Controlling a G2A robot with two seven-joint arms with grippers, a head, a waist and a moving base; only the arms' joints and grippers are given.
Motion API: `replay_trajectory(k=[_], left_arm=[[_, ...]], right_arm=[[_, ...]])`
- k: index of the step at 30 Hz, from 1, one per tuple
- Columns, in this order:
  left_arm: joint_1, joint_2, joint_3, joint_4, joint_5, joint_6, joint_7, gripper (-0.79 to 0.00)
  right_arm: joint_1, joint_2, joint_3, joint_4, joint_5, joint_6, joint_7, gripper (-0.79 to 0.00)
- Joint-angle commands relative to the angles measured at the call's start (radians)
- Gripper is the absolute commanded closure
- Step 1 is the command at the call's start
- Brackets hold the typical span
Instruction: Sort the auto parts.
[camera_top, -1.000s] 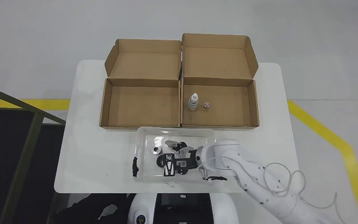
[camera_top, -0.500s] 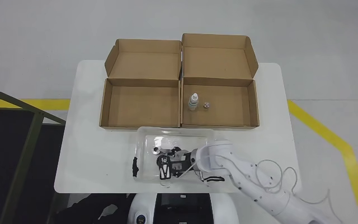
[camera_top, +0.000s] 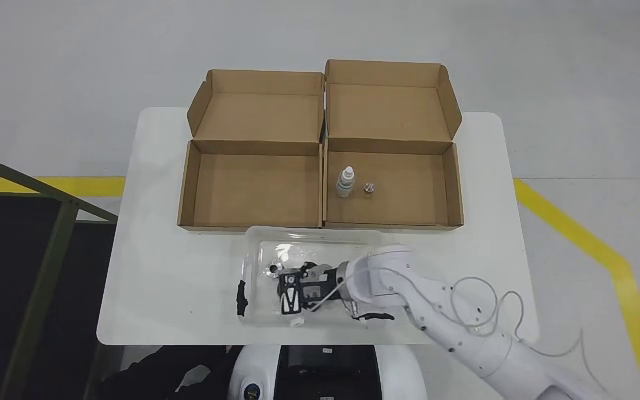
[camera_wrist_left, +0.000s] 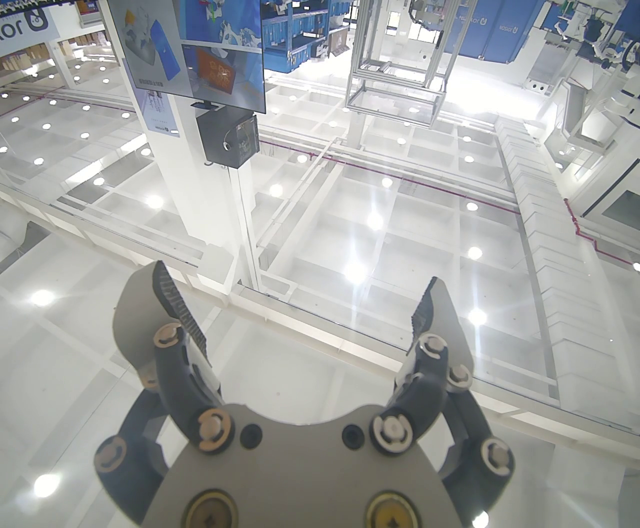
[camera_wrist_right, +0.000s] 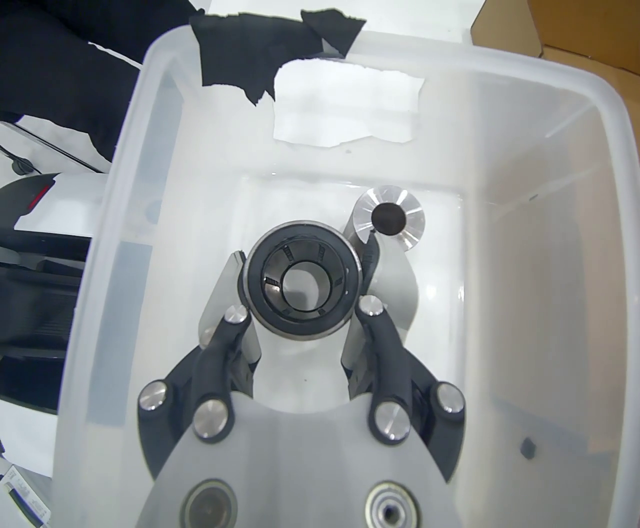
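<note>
Clamping a round black-and-steel ring bearing (camera_wrist_right: 302, 285) with right gripper (camera_wrist_right: 303, 260), low inside translucent plastic bin (camera_wrist_right: 500, 65) at white table's (camera_top: 150, 250) front edge; holding left gripper (camera_wrist_left: 297, 277) wide apart, empty.

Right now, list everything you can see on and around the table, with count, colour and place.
table: 1, white, under everything
left box: 1, brown cardboard, far side of table, lid open
right box: 1, brown cardboard, beside it, lid open
bottle: 1, white, upright in right box
small round part: 1, greyish, in right box beside bottle
tub: 1, clear plastic, near edge of table
bearing: 1, black and steel, in tub
disc: 1, silver with black centre, in tub beside bearing
right gripper: 1, grey and black, in tub, shut on bearing
left gripper: 1, grey and black, open, aimed at ceiling
</note>
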Motion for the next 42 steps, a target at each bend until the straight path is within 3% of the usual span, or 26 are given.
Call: replay_trajectory(k=[1,5,22,42], left_arm=[[0.0,0.0,0.0,0.0,0.0,0.0,0.0,-0.785],[0.0,0.0,0.0,0.0,0.0,0.0,0.0,-0.785],[0.0,0.0,0.0,0.0,0.0,0.0,0.0,-0.785],[0.0,0.0,0.0,0.0,0.0,0.0,0.0,-0.785]], right_arm=[[0.0,-0.001,0.003,0.005,0.006,-0.002,-0.002,-0.274],[-0.002,0.002,0.018,0.0,0.013,-0.014,-0.001,-0.006],[-0.084,0.057,0.194,-0.17,0.113,-0.087,-0.002,0.0],[-0.11,0.096,0.389,-0.338,0.363,-0.106,-0.061,0.0]])
